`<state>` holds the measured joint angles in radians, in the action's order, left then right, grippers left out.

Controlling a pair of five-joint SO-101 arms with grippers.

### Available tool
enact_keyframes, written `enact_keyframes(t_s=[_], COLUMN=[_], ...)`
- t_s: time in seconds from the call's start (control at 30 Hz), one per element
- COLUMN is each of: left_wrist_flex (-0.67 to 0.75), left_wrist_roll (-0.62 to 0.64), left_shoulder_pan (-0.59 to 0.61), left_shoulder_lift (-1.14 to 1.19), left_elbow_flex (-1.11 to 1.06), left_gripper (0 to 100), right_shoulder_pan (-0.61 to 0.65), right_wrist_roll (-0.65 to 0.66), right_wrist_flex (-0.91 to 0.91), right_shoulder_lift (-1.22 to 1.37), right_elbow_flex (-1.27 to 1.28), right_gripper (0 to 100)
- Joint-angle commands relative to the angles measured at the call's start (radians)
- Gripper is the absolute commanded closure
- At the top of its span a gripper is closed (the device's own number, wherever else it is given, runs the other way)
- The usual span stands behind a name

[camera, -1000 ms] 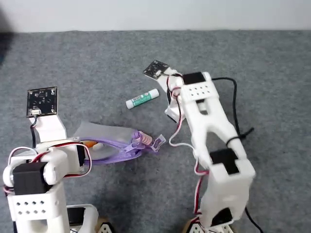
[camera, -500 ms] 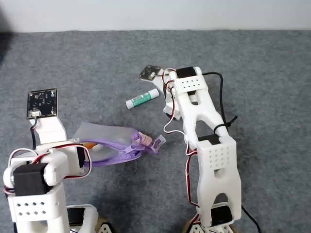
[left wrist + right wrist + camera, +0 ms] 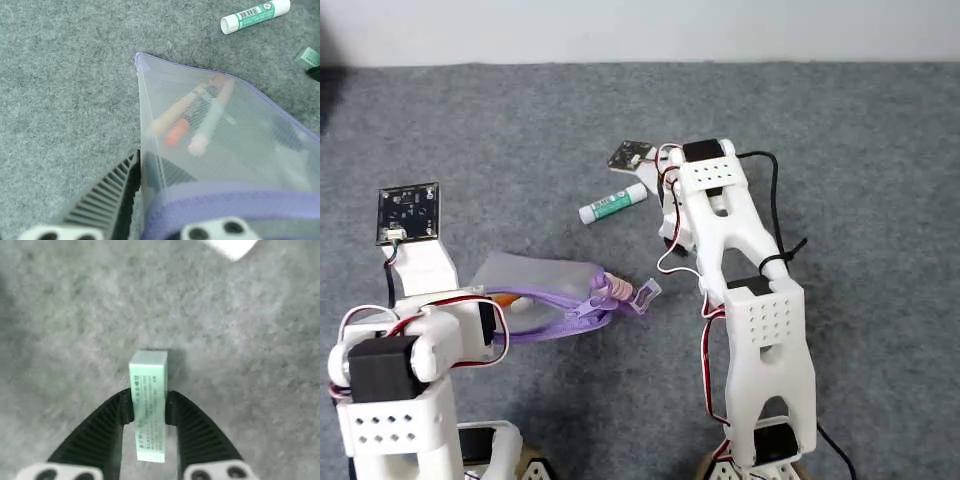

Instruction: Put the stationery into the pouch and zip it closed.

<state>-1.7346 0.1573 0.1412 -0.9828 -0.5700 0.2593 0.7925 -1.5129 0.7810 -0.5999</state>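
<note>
Overhead, two white robot arms rise from the lower edge of the frame over a grey carpeted table [image 3: 840, 120]. The left arm, at lower left, has its left gripper [image 3: 150, 172] clamped on the purple zip edge of a translucent pouch [image 3: 535, 280]. The pouch lies left of centre, with its pink zip pull [image 3: 620, 290] pointing toward the middle. In the left wrist view, several pens [image 3: 185, 105] show through the pouch wall. A white and green glue stick [image 3: 613, 203] lies on the carpet just above centre, apart from the pouch. The right arm stretches up the middle-right of the frame. Its right gripper [image 3: 148, 396] has both black jaws pressed against the sides of a pale green eraser [image 3: 148, 412], near the glue stick.
</note>
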Motion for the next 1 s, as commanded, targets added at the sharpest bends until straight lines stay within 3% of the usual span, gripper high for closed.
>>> enact_keyframes(t_s=[0.0, 0.2, 0.4, 0.7, 0.97], left_wrist_flex=[0.012, 0.012, 0.012, 0.012, 0.012], left_wrist_roll=[0.005, 0.005, 0.005, 0.008, 0.009], left_shoulder_pan=[0.0, -0.005, -0.005, -0.005, 0.002], left_shoulder_lift=[-0.002, -0.002, -0.002, -0.002, -0.002], left_elbow_flex=[0.001, 0.001, -0.001, -0.001, 0.013], left_gripper=[99, 99, 99, 99, 99], right_shoulder_pan=[-0.004, 0.019, 0.022, 0.068, 0.297], right_wrist_roll=[-0.072, -0.215, -0.284, -0.308, -0.641], right_wrist_flex=[-0.088, -0.268, -0.283, -0.28, -0.219], right_shoulder_lift=[-0.168, -0.355, -0.556, -1.027, -1.366], right_elbow_flex=[-0.046, -0.046, 0.0, 0.407, 0.543], right_gripper=[99.0, 99.0, 99.1, 99.1, 99.1])
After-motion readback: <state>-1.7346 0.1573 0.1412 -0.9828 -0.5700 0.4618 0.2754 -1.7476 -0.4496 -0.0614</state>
